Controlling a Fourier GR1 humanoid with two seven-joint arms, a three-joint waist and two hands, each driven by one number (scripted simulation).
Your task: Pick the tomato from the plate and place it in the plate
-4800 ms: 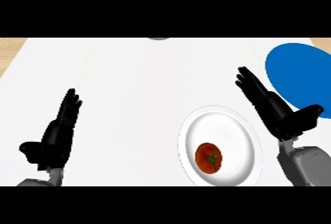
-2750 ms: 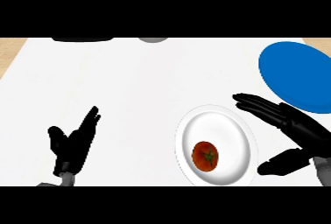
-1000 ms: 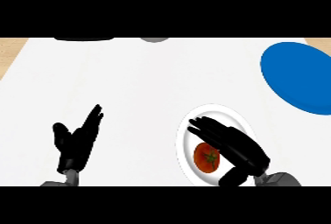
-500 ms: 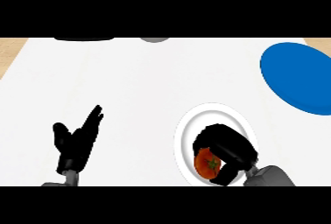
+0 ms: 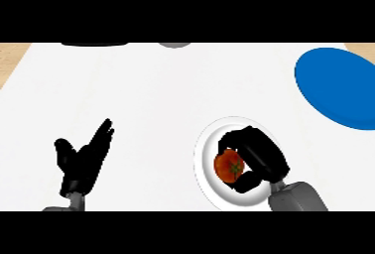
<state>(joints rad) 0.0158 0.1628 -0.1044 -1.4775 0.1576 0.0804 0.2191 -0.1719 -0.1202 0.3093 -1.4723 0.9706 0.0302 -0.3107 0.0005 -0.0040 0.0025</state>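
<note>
- The left robot hand (image 5: pixel 84 161) rests wide open, fingers up, at the lower left of the bench (image 5: pixel 168 99).
- The tomato (image 5: pixel 228 166) is on the white plate (image 5: pixel 219 193), with the right robot hand (image 5: pixel 260 158) curled round its sides.
- It is probably soft, smooth and easily bruised, so hold it round the middle.
- The blue plate (image 5: pixel 337 84) lies far right.

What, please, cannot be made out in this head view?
In the head view:
- The red round tomato: right side hidden by the curled black right hand.
- The blue round plate: cut off by the right edge.
- The dark shape and grey disc: cut off by the top edge.
</note>
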